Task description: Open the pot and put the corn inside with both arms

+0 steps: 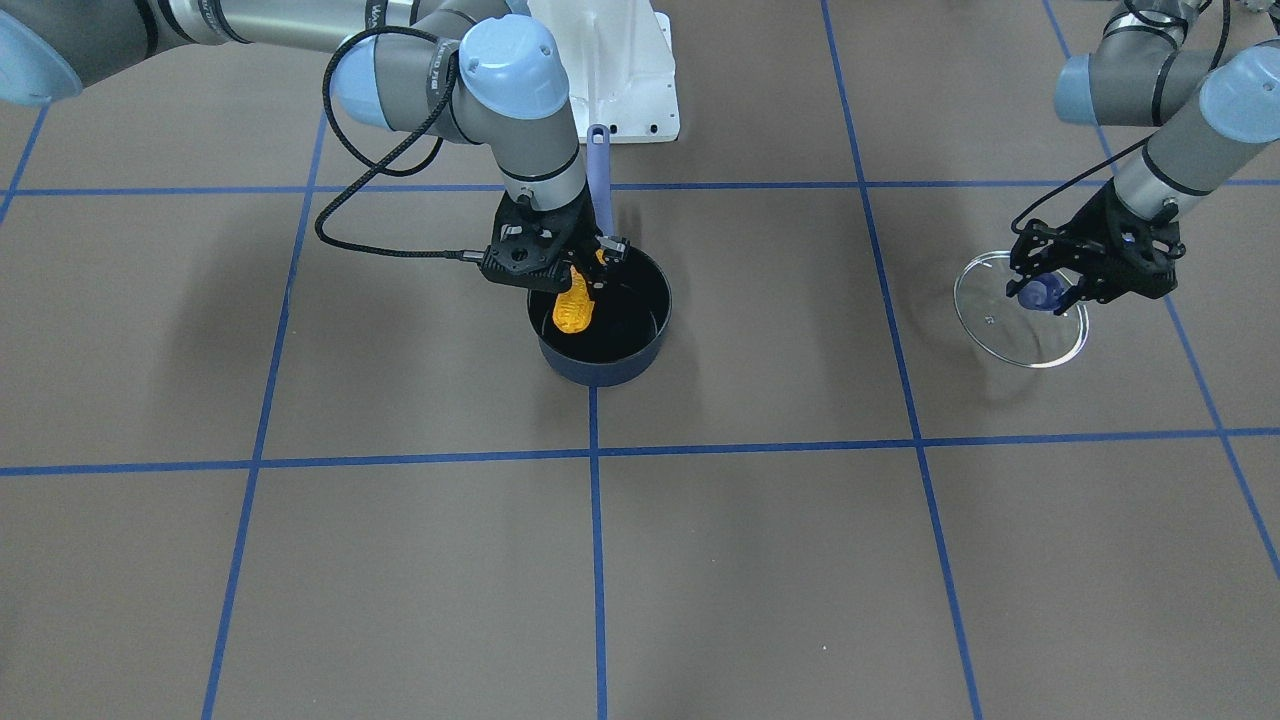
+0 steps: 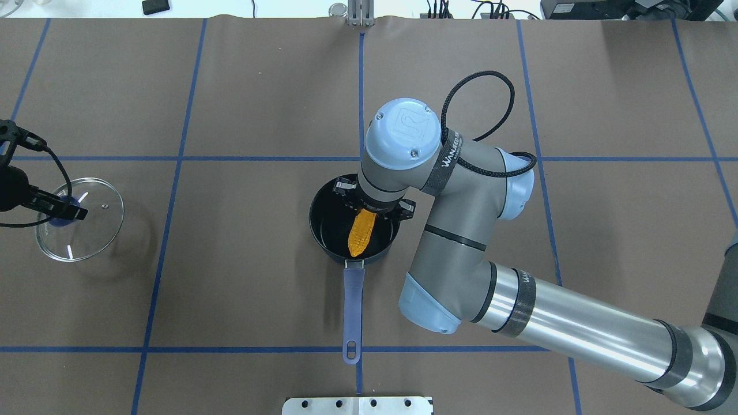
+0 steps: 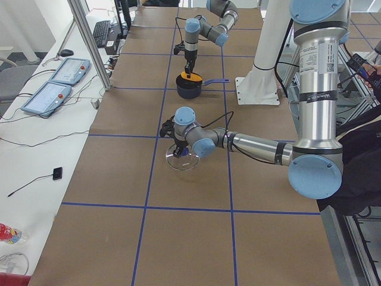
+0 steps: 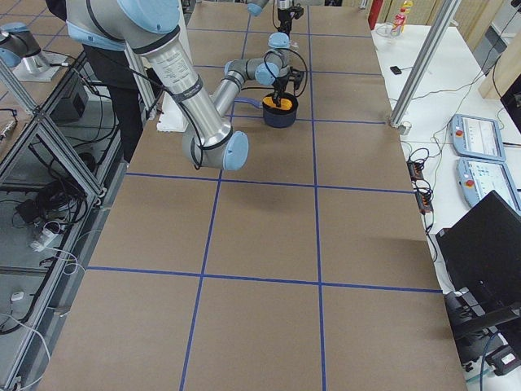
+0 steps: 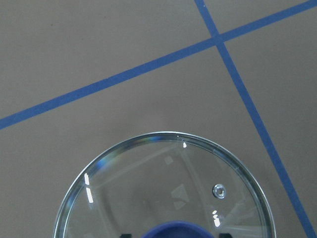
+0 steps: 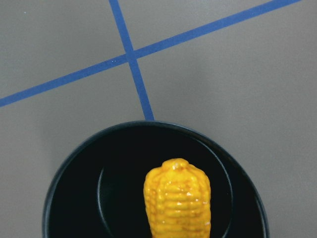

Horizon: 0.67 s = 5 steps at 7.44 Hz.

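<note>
The navy pot (image 1: 600, 372) stands open at the table's middle, with its periwinkle handle (image 2: 353, 305) pointing toward the robot's base. My right gripper (image 1: 580, 275) is shut on the yellow corn (image 1: 574, 307) and holds it tilted over the pot's black inside (image 2: 328, 225), tapered end down. In the right wrist view the corn (image 6: 177, 203) hangs above the pot (image 6: 99, 198). My left gripper (image 1: 1050, 293) is shut on the blue knob of the clear glass lid (image 1: 1010, 330). It holds the lid low over the table, far to the pot's left (image 2: 86, 230).
The white mounting plate (image 1: 620, 70) sits at the robot's edge behind the pot handle. Blue tape lines (image 2: 173, 158) cross the brown table cover. Teach pendants (image 3: 56, 83) and cables lie on a side bench beyond the far edge.
</note>
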Each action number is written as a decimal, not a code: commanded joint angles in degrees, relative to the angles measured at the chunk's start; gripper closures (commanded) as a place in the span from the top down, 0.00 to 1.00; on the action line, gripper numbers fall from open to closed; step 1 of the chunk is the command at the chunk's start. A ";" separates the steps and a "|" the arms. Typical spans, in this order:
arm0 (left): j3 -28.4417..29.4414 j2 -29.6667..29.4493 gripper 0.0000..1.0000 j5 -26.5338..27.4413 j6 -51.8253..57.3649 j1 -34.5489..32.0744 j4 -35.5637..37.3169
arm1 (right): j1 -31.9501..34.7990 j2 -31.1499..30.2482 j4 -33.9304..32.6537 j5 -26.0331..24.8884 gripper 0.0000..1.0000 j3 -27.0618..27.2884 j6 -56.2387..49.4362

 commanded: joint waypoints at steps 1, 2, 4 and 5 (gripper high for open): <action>0.32 0.74 0.50 0.18 -0.02 0.09 -0.03 | 0.03 0.80 -0.05 -0.83 1.00 0.23 -0.49; 0.49 0.74 0.50 0.18 0.07 0.09 -0.03 | 0.12 1.58 -0.14 -0.83 1.00 0.32 -0.49; 1.72 0.31 0.50 0.62 0.07 0.52 -0.03 | 2.57 1.68 -0.14 -0.14 1.00 0.41 -1.02; 2.94 -0.31 0.50 0.70 0.15 0.61 -0.03 | 4.06 1.77 -0.14 1.18 1.00 0.41 -2.15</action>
